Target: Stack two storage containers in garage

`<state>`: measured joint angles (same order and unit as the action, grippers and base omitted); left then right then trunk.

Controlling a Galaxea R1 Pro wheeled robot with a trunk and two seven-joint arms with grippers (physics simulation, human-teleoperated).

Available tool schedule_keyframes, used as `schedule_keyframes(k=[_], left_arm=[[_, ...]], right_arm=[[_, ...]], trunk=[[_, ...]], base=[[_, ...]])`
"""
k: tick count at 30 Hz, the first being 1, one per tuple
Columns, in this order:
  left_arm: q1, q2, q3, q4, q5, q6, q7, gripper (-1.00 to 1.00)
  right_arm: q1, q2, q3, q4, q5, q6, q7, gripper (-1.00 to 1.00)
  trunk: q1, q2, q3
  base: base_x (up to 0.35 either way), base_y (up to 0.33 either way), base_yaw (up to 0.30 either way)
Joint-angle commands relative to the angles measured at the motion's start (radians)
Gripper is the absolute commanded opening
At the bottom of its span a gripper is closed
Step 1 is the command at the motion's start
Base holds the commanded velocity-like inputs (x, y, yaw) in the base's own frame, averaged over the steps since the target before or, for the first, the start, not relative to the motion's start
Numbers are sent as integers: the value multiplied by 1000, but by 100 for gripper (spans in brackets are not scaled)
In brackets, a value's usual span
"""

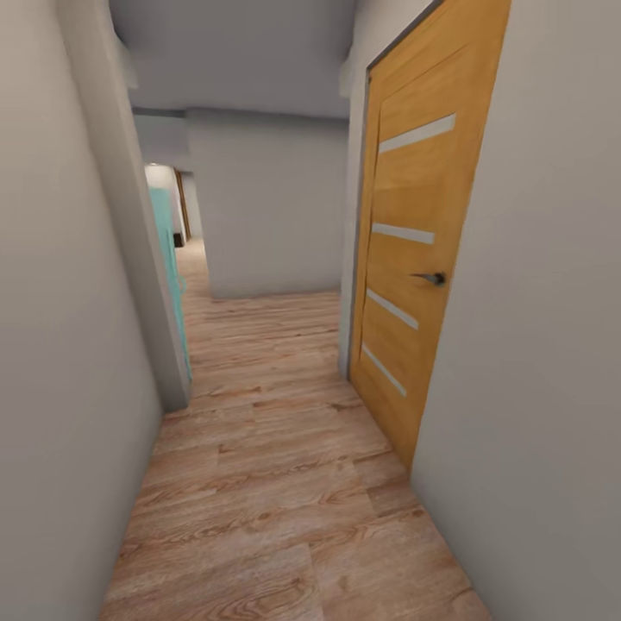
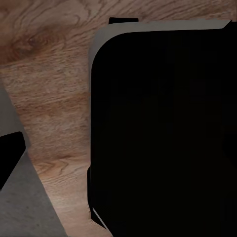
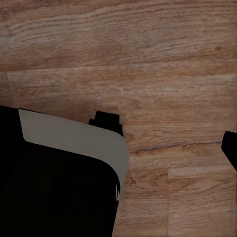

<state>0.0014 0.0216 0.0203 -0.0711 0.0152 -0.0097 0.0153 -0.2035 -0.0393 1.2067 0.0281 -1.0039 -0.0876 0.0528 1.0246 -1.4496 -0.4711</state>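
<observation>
The two storage containers are out of view. I am in a narrow hallway with a light wood plank floor (image 1: pixel 285 509). In the left wrist view, one dark fingertip (image 2: pixel 10 158) of my left gripper (image 2: pixel 118 158) sits at the frame's edge, against the grey wall and beside my black, grey-edged base (image 2: pixel 163 128). The right wrist view has a dark fingertip (image 3: pixel 231 148) of my right gripper (image 3: pixel 118 148) at its edge, above bare planks, with the base (image 3: pixel 54 182) close by. Nothing lies between the fingers of either gripper.
An orange wooden door (image 1: pixel 423 259) with pale stripes and a dark handle (image 1: pixel 431 278) stands shut on the right wall. A teal door (image 1: pixel 168 267) shows past the grey wall corner (image 1: pixel 142 259) on the left. A grey wall (image 1: pixel 267 207) closes the hallway ahead, with an opening going left.
</observation>
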Motion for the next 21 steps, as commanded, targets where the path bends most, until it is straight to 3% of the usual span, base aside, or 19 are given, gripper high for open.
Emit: schedule_keyframes(k=[1, 10, 21], left_arm=[[0, 0, 1, -1, 2, -1, 2, 100], [0, 0, 3, -1, 2, -1, 2, 100], [0, 0, 3, -1, 2, -1, 2, 100]], right_arm=[[0, 1, 8, 3, -10, -4, 6, 100], [0, 0, 8, 3, -10, -4, 6, 100], [0, 0, 7, 3, -10, -5, 6, 100]], trunk=[[0, 0, -1], [0, 0, -1], [0, 0, -1]], base=[[206, 0, 270], [195, -1, 263], [226, -131, 42]])
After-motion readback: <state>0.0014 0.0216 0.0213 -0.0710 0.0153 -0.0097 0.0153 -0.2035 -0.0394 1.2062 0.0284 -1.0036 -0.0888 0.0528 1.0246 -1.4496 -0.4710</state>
